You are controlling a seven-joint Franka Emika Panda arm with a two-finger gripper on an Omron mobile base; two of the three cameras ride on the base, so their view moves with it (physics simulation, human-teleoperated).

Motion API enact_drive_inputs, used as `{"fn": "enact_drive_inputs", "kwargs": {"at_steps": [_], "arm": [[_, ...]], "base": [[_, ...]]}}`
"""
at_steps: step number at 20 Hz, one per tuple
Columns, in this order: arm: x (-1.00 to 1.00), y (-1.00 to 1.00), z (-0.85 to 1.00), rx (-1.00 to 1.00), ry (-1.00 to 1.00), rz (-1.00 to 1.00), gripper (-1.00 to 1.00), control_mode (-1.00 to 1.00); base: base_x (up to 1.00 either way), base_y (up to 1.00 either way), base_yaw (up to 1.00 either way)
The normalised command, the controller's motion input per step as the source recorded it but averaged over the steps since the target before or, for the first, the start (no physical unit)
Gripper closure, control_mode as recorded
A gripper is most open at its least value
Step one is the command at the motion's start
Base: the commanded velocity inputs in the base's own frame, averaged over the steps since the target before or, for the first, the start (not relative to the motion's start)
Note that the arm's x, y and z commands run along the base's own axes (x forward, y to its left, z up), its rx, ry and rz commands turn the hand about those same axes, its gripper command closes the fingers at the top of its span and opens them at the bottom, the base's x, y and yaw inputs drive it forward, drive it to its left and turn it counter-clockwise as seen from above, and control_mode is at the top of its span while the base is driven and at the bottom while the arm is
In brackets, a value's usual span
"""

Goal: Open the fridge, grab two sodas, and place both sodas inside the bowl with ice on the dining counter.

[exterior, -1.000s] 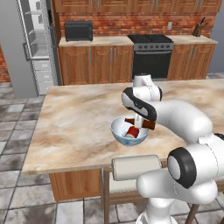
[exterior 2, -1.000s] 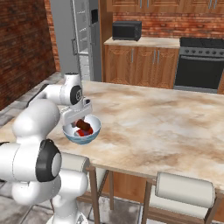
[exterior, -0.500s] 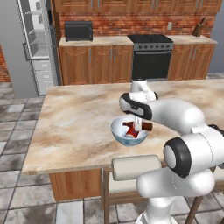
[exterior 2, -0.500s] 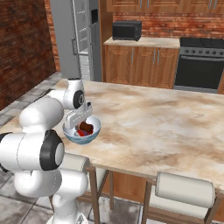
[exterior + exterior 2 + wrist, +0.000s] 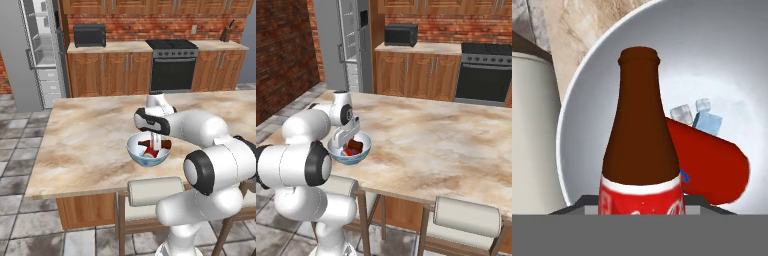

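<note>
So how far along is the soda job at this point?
Nearly finished. The red can already lies in the bowl with ice on the dining counter. The cola bottle is in hand, gripped over the bowl. Left: release it into the bowl. The fridge stands open behind.

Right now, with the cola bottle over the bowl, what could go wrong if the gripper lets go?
The cola bottle may land on the red can already lying on the ice, then roll or slip out. The bowl looks small for both, so the bottle may lean over its rim. The gripper hangs low, so opening could nudge the bowl.
</note>
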Motion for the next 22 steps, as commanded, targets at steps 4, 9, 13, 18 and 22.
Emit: {"fn": "enact_drive_inputs", "kwargs": {"at_steps": [4,9,13,18,22], "arm": [[0.05,0.07,-0.14,0.00,0.00,0.07,1.00,-1.00],[0.07,0.00,-0.14,0.00,0.00,0.07,1.00,-1.00],[0.08,0.00,-0.11,0.00,0.00,0.07,1.00,-1.00],[0.08,0.00,-0.08,0.00,0.00,0.07,1.00,-1.00],[0.02,0.00,-0.13,0.00,0.00,0.06,1.00,-1.00]], "base": [[0.00,0.00,0.00],[0.00,0.00,0.00],[0.00,0.00,0.00],[0.00,0.00,0.00],[0.00,0.00,0.00]]}}
